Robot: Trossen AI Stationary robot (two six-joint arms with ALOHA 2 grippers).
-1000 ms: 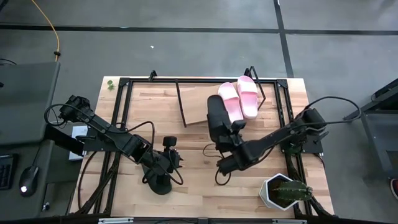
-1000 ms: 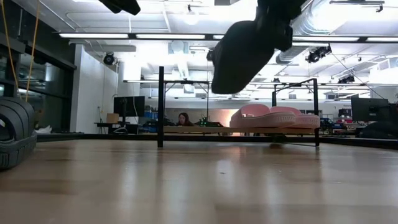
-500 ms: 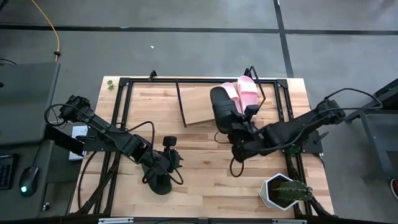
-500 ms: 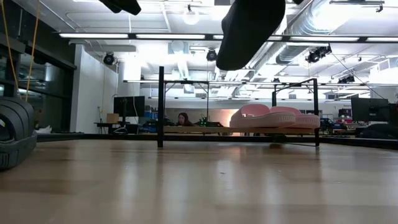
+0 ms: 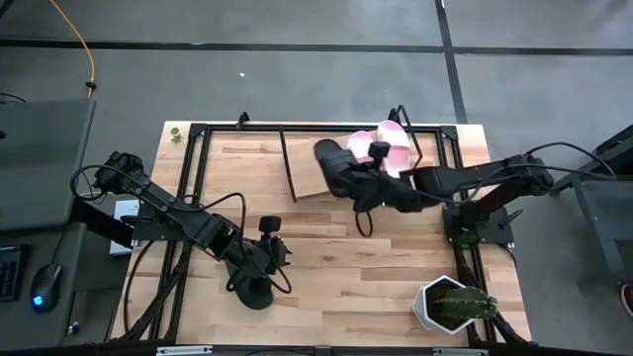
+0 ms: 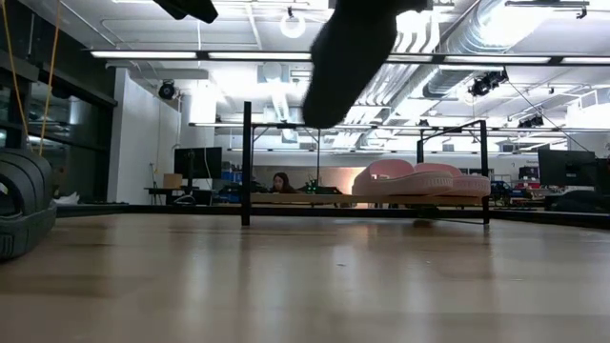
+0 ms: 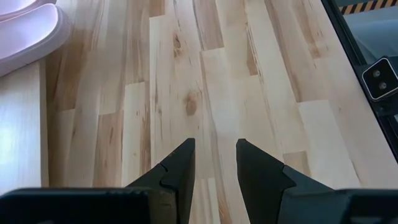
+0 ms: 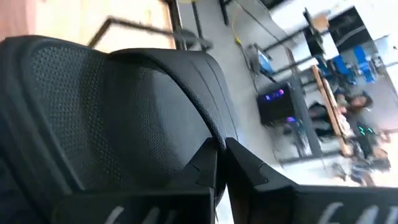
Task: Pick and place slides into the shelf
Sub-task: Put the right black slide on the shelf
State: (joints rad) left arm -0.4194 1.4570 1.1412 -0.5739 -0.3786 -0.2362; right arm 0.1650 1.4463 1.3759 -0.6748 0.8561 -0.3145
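My right gripper [image 5: 381, 188] is shut on a matte black slide [image 5: 341, 166], which it holds in the air over the shelf's light wooden board [image 5: 309, 170]. The low view shows that slide [image 6: 348, 57] high up and tilted. Two pink slides [image 5: 388, 148] lie side by side, soles down, on the right part of the shelf [image 6: 286, 198]. My left gripper [image 5: 269, 242] waits open above bare table at the near left. A dark ribbed shape [image 6: 21, 205], seemingly the second black slide [image 5: 252, 289], sits on the table beside it. My right gripper pinches the edge of the black slide's wide strap [image 8: 186, 134] between its two fingers [image 8: 205, 167], which stand almost together. The fingers come roughly level from the table's right side. The slide is lifted clear of board and table and is tilted, one end lower.
A cactus in a white pot [image 5: 450, 305] stands at the near right corner. The big black table frame [image 5: 193, 198] runs along the table's sides. Bare wood [image 5: 316, 257] lies between the two arms. A person [image 6: 283, 181] sits far off in the room behind.
My right gripper has swung toward the far edge, carrying the black slide from over the table's middle to above the shelf board. The slide has turned from lengthwise to slanted and has stayed in the shut fingers. The left arm has kept still.
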